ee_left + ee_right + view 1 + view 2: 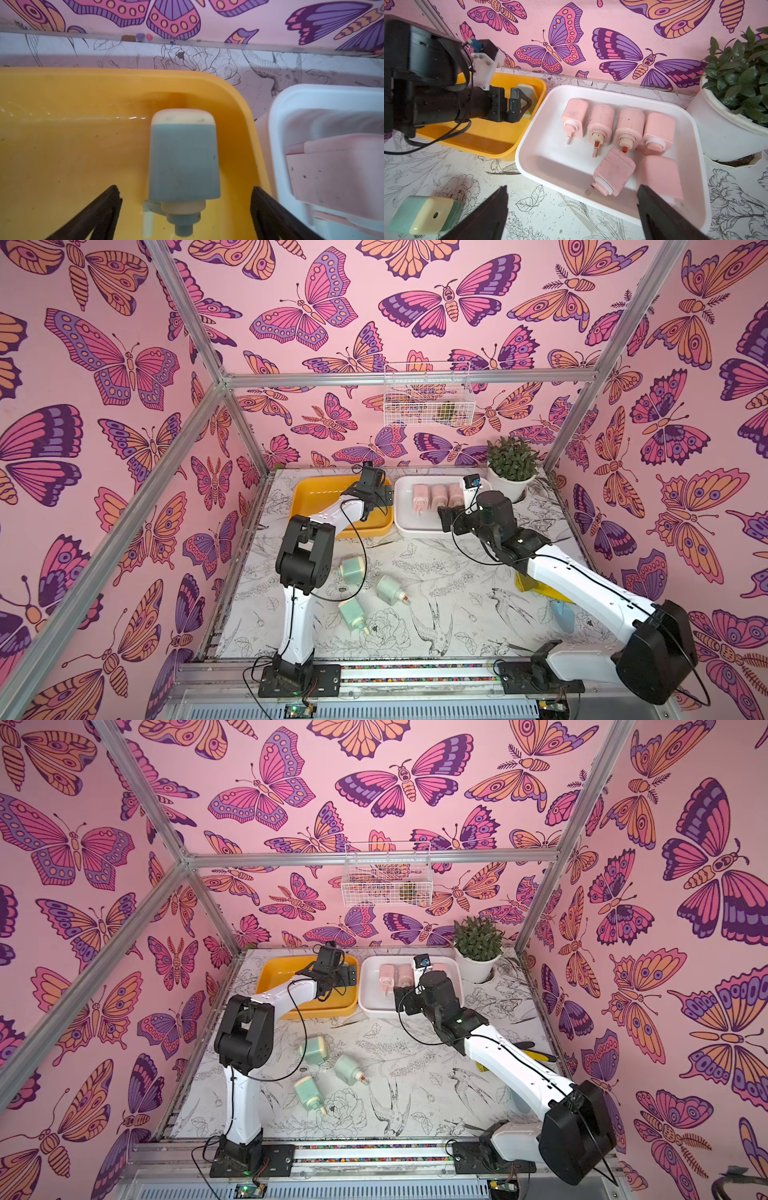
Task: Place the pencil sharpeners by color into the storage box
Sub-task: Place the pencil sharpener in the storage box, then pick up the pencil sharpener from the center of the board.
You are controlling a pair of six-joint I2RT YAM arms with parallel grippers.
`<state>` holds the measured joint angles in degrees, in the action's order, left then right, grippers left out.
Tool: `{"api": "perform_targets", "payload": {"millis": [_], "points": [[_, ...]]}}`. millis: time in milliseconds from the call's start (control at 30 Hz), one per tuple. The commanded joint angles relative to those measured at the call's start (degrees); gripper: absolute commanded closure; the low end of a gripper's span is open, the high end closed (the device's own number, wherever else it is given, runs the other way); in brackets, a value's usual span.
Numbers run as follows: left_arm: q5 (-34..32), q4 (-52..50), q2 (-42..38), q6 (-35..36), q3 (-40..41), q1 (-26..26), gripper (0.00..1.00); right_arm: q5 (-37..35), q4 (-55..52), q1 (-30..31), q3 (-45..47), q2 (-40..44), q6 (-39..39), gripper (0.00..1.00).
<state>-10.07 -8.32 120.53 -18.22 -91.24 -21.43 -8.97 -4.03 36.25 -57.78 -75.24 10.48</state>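
A mint green pencil sharpener (pixel 182 160) lies in the yellow storage box (pixel 124 72), near its corner beside the white box. My left gripper (pixel 185 188) stands open around it, with a gap on each side. Three more green sharpeners (pixel 352 568) (pixel 390 590) (pixel 352 614) lie on the table in front of the left arm. Several pink sharpeners (pixel 613 170) rest in the white storage box (pixel 591 89). My right gripper (pixel 572 187) hovers open at that box's near rim, holding nothing.
A potted plant (pixel 511 468) stands at the back right, close to the white box. A pale blue flat item (pixel 562 614) and a translucent yellow piece (pixel 536 589) lie under the right arm. A wire basket (pixel 426 393) hangs on the back rail.
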Motion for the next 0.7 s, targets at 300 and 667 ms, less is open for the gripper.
{"api": "perform_targets", "payload": {"millis": [300,667], "points": [[4.70,-3.85,-18.53,11.37,9.12,-0.41,0.00,3.39,2.47,0.26,-0.06,-1.15,0.54,0.01],[12.30,-8.04,-35.17,26.20,18.48,-0.34,0.00,2.59,8.92,0.31,0.37,-3.25,3.01,0.01]]}}
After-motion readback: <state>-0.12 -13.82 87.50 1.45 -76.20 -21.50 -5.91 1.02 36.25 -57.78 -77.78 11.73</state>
